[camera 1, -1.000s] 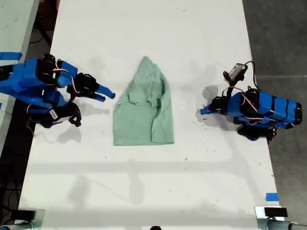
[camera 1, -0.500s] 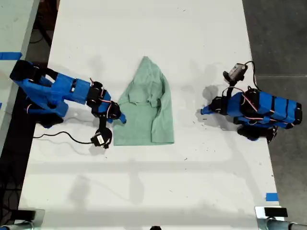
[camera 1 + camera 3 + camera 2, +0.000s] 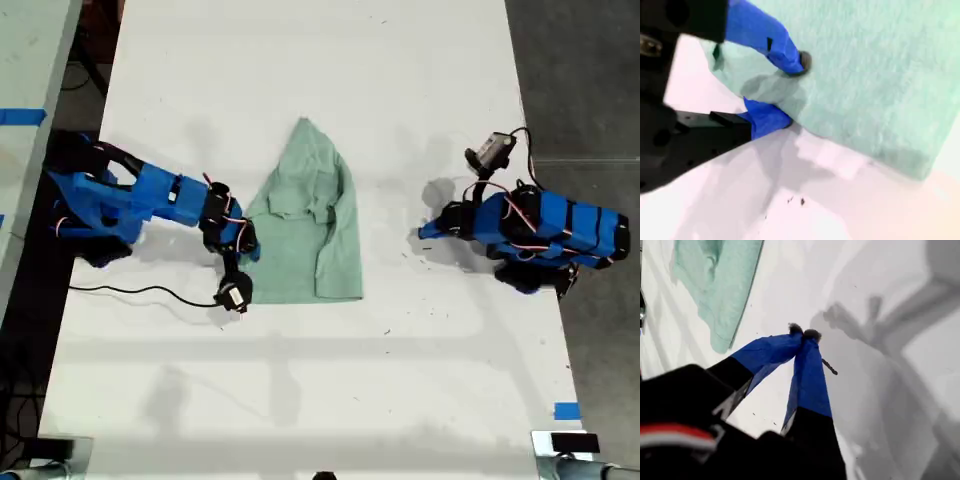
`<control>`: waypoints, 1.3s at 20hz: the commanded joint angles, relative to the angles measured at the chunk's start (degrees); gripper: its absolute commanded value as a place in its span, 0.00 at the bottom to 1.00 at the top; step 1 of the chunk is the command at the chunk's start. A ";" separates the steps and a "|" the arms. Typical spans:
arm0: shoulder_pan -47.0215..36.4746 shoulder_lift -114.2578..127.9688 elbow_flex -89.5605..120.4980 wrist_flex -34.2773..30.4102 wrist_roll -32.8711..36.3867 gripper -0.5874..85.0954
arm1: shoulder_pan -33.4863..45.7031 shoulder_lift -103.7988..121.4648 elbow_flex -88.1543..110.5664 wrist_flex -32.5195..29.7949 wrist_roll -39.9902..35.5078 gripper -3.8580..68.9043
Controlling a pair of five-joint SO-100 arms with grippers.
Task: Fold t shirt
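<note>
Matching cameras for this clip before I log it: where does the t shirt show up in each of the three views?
Exterior view: the t shirt lies mid-table, pointed end toward the top.
First wrist view: only a piece, off beyond my first gripper.
Second wrist view: fills most of the frame, my second gripper at its edge.
Shared landmark: the white table.

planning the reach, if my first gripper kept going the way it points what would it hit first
Could be the table or the t shirt, I can't say which: my first gripper is shut over bare table, well short of the shirt's near edge; its tilt is unclear.
</note>
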 commanded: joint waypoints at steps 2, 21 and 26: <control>-0.62 1.32 0.00 0.70 -0.35 0.00 | 0.18 0.79 2.99 0.26 -0.18 0.05; -3.60 -8.35 -41.40 28.39 9.32 0.00 | 0.18 0.79 2.99 0.18 -0.35 0.05; -4.92 -16.35 -54.40 26.98 13.97 0.00 | 0.18 0.79 2.99 0.18 -0.35 0.05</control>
